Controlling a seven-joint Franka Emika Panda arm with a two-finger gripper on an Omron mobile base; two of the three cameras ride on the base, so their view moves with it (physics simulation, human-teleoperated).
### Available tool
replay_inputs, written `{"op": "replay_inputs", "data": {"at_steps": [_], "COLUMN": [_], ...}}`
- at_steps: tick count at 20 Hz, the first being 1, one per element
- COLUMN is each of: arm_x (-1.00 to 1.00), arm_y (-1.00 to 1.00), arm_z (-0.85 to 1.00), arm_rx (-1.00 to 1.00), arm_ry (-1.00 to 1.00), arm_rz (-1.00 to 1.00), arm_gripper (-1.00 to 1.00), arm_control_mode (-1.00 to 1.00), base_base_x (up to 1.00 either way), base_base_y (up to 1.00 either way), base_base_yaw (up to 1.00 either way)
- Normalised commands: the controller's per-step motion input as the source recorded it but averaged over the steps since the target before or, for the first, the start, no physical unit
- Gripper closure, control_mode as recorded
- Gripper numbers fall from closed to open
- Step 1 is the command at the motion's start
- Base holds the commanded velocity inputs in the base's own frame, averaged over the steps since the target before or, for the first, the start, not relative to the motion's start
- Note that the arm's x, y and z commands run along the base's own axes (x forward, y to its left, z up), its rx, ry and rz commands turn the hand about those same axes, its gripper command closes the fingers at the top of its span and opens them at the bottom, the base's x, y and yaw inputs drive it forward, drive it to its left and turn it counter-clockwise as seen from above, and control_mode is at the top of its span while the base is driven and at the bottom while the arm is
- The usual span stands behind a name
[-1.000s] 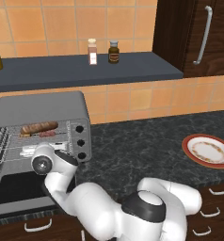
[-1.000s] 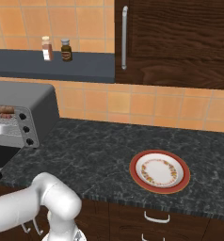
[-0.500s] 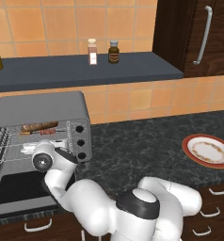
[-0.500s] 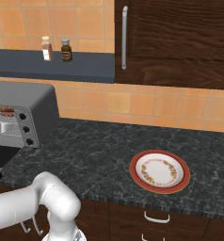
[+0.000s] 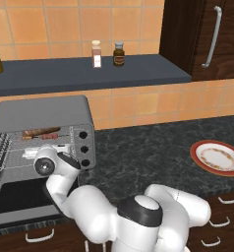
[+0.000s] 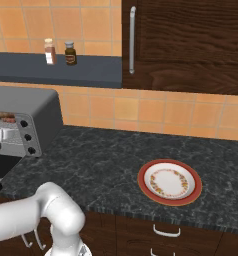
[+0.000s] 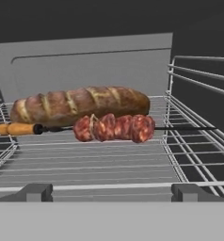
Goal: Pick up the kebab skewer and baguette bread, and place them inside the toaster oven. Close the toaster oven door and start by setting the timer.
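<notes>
We find the kebab skewer (image 7: pixel 115 127) and baguette bread (image 7: pixel 81 104) racked crosswise ahead of the gripper (image 5: pixel 28 153); its opening we cannot tell. The toaster oven door (image 5: pixel 21 199) hangs open below.

The arm (image 5: pixel 153 216) is glossy white, built of fat rounded segments like bent tubes. A dark grey cap covers one big joint (image 5: pixel 140 208), and a smaller round dark disc with a pale centre sits on the wrist joint (image 5: pixel 42 166). No cables or markings show.
</notes>
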Motion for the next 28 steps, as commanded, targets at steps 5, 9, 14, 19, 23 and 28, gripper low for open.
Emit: {"op": "replay_inputs", "data": {"at_steps": [5,9,14,19,23,28], "arm_x": [0.10,-0.07,-0.58,-0.93,-0.95,-0.84], "arm_y": [0.00,0.01,0.00,0.00,0.13,0.11], "arm_z": [0.00,0.00,0.00,0.00,0.00,0.00], "arm_rx": [0.00,0.00,0.00,0.00,-0.01,0.00], "arm_ry": [0.00,0.00,0.00,0.01,0.05,0.07], "arm_rz": [0.00,0.00,0.00,0.01,0.00,0.00], "arm_gripper": [-1.00,-1.00,-1.00,-1.00,-1.00,-1.00], "arm_control_mode": [-1.00,-1.00,-1.00,-1.00,-1.00,-1.00], "base_base_x": [0.00,0.00,0.00,0.00,0.00,0.00], "base_base_y": [0.00,0.00,0.00,0.00,0.00,0.00], "base_base_yaw": [0.00,0.00,0.00,0.00,0.00,0.00]}}
